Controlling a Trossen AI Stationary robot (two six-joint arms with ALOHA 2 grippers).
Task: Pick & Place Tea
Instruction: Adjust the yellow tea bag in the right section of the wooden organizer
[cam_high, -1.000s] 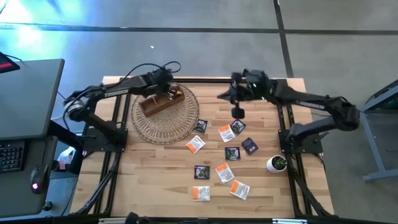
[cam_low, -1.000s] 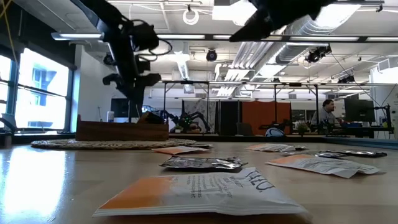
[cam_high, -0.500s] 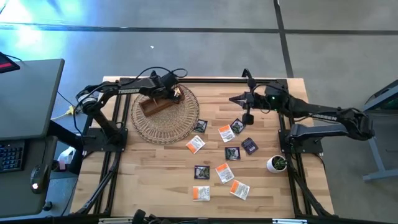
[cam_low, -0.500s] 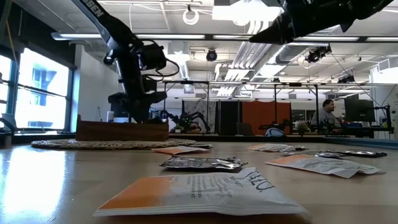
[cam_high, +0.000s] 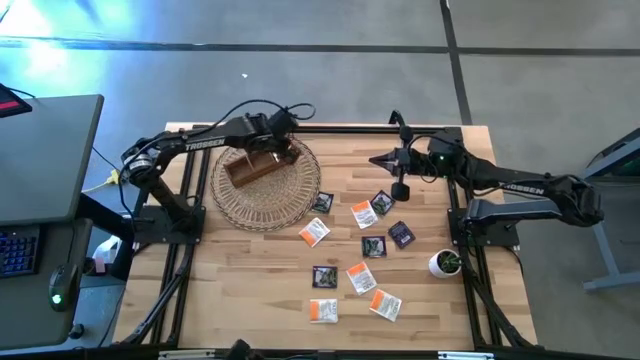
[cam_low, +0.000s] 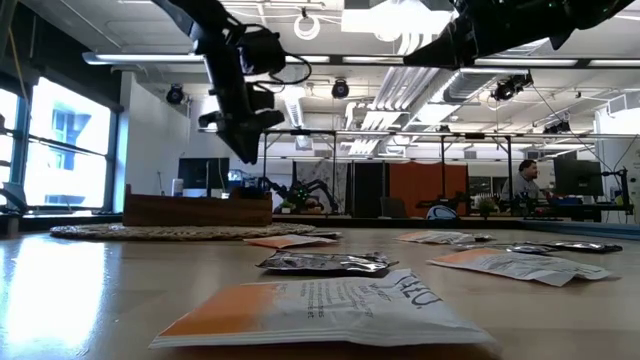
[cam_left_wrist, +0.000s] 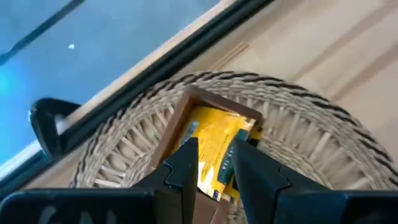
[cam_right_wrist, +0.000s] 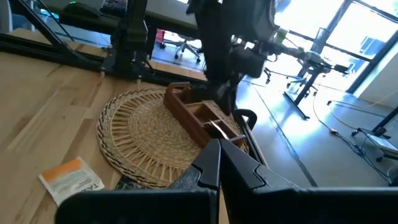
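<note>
Orange-white and dark tea sachets (cam_high: 361, 277) lie flat, scattered across the table's middle.

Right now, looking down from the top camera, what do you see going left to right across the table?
Round woven mat with the wooden box on it → scattered tea bags → small white pot with a plant.

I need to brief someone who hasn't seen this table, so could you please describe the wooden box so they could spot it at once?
Start from the round woven mat on the table's far left part. The brown wooden box lies on that mat, under the left gripper. It is the only container there, divided into compartments, one holding yellow sachets; the loose sachets lie flat on bare wood.
</note>
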